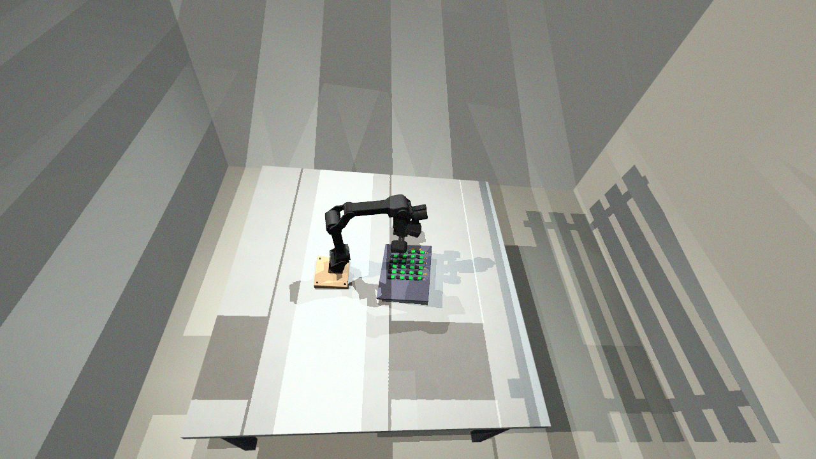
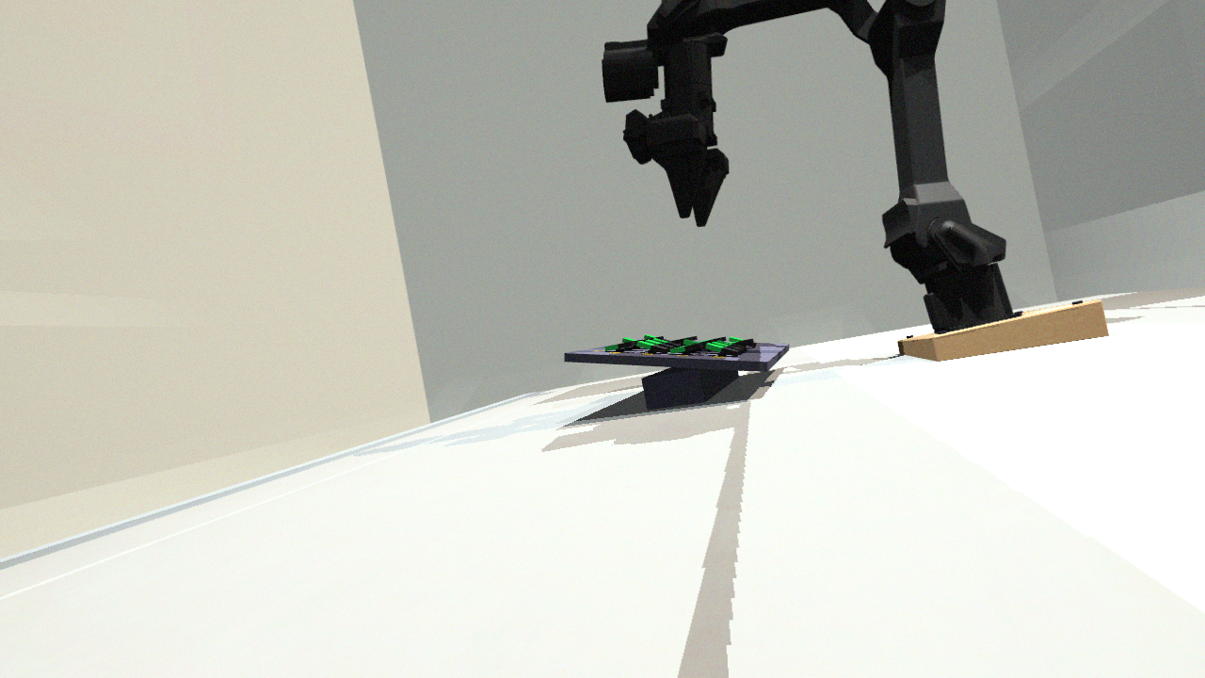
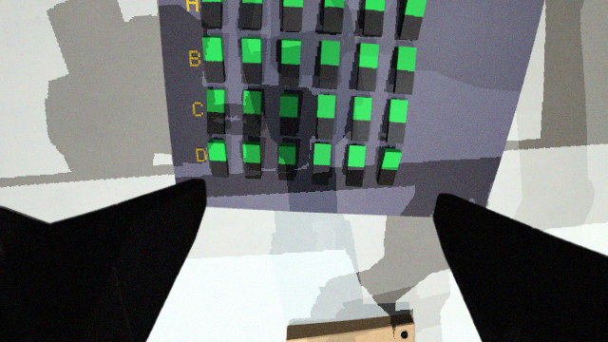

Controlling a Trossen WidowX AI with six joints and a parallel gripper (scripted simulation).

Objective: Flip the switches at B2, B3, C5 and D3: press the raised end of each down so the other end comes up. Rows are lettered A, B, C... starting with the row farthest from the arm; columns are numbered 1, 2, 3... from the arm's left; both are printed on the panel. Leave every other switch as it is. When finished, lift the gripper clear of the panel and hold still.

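Switch panel (image 1: 403, 289) (image 2: 674, 361) (image 3: 456, 119) on table (image 1: 319, 365) (image 2: 506, 540) (image 3: 237, 233), in front of arm's base (image 1: 322, 280) (image 2: 1023, 333) (image 3: 351, 332), w/ switches on top.

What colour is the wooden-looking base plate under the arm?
Light tan; the exterior view shows it best.

A black six-joint robot arm (image 1: 370, 207) rises from a square wooden base plate (image 1: 320, 280), arches over and drops at its far end to the gripper (image 1: 398, 248). Directly beneath and toward the lower side of the gripper lies a dark purple switch panel (image 1: 403, 292), with rows of green-and-black rocker switches (image 1: 412, 267) and small orange marks along its right edge. The gripper hides part of the panel's top-left area. The base plate is left of and below the gripper, apart from the panel, dark screw heads at its corners. All stand on a pale table (image 1: 331, 365), which stretches around the gripper, banded by shadows.
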